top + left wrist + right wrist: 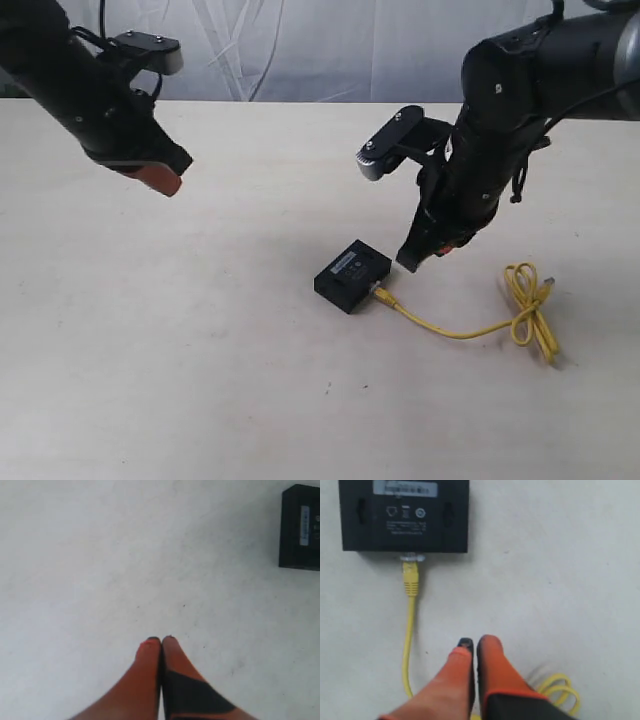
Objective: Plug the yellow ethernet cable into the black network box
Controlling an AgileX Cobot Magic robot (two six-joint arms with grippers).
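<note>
One black network box (352,275) and one yellow ethernet cable (410,582) are counted on a single table (200,380). Two grippers are counted, the left gripper (163,183) and the right gripper (412,260). Each is carried by one of two black arms.

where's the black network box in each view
Exterior: black network box near the picture's middle.
Left wrist: box far beyond the fingers, cut by the frame edge.
Right wrist: box just ahead of the fingers, yellow ethernet cable at its near side.
Shared landmark: its grey-white label.
</note>
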